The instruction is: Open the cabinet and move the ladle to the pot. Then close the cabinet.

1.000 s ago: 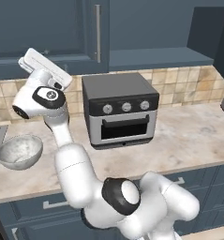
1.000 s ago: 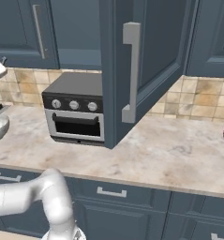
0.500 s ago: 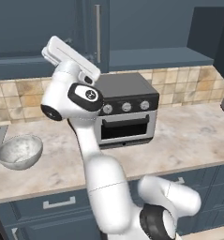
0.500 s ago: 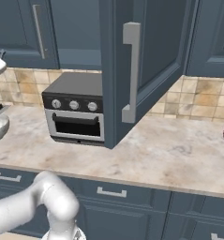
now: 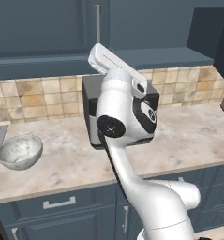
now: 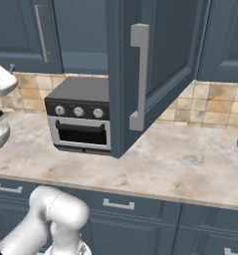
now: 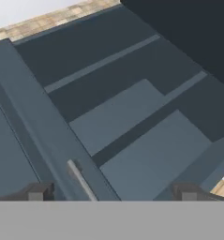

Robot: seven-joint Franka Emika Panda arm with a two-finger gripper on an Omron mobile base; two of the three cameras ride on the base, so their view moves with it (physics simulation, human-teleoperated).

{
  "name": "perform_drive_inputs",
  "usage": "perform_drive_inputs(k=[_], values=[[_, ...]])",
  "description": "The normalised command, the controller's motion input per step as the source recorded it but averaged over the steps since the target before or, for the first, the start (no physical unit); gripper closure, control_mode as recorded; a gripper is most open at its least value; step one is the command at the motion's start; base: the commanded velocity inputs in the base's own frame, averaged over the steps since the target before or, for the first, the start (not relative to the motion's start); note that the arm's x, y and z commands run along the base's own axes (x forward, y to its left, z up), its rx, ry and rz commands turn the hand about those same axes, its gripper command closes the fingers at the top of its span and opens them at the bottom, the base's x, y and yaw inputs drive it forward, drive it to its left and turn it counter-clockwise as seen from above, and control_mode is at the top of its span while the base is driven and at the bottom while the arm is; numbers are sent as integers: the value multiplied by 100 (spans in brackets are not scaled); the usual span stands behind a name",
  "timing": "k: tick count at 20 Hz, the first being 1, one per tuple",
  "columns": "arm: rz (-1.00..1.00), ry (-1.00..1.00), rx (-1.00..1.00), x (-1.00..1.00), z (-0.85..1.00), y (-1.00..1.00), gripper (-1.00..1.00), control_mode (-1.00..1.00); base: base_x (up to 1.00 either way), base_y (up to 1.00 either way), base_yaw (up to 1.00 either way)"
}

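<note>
Left base view: arm raised in front of toaster oven (image 5: 87, 110), hand pointing up at cabinet (image 5: 48, 28); bowl (image 5: 18, 151) left of oven on counter (image 5: 197, 136).
Right base view: cabinet's right door (image 6: 155, 69) swung open above counter, right of oven.
Hand view: gripper (image 7: 112, 192) jaws wide apart, empty, facing cabinet interior; left door's handle (image 7: 81, 180) between fingertips.

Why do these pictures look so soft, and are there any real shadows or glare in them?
Left base view: flat, even light, no visible shadow under the bowl, no glare. Right base view: the open cabinet door looms large and slightly blurred, its handle evenly lit. Hand view: coarse, blurry blue panels, with the tool open at the bottom.
</note>
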Motion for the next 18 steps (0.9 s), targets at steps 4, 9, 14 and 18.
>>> perform_drive_inputs(k=[4,9,14,18], values=[[0,18,-5,-100,2,-85,-100,-100,0,0,0],[0,19,-9,-100,1,-81,-100,-100,0,0,0],[0,8,-13,-100,0,-59,-100,-100,0,0,0],[0,7,-11,-100,0,-59,-100,-100,0,0,0]])
